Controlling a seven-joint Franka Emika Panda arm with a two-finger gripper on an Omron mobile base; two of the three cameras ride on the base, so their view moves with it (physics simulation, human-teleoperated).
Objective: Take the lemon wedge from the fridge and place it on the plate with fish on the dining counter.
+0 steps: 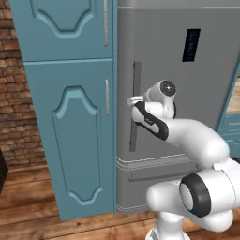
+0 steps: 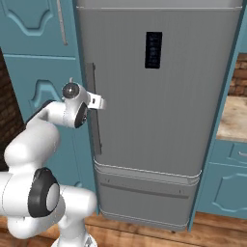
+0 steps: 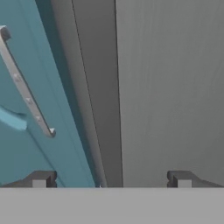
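The grey fridge (image 1: 187,108) (image 2: 164,106) stands shut, with a small black display panel (image 2: 153,50) high on its door. My gripper (image 1: 133,101) (image 2: 99,102) is up against the long dark vertical handle (image 1: 136,108) (image 2: 94,116), about halfway along it. In the hand view the gripper (image 3: 111,181) is open, its fingertips (image 3: 41,179) wide apart on either side of the handle (image 3: 103,109), with nothing held. The lemon wedge is hidden behind the closed door. The plate with fish and the dining counter are out of view.
Tall teal panelled cabinets (image 1: 70,117) (image 3: 26,144) stand directly left of the fridge, with a slim silver handle (image 3: 26,87). A brick wall (image 1: 14,93) lies further left. To the right are teal drawers (image 2: 226,183) under a beige counter (image 2: 234,118). The floor (image 1: 28,211) is wood.
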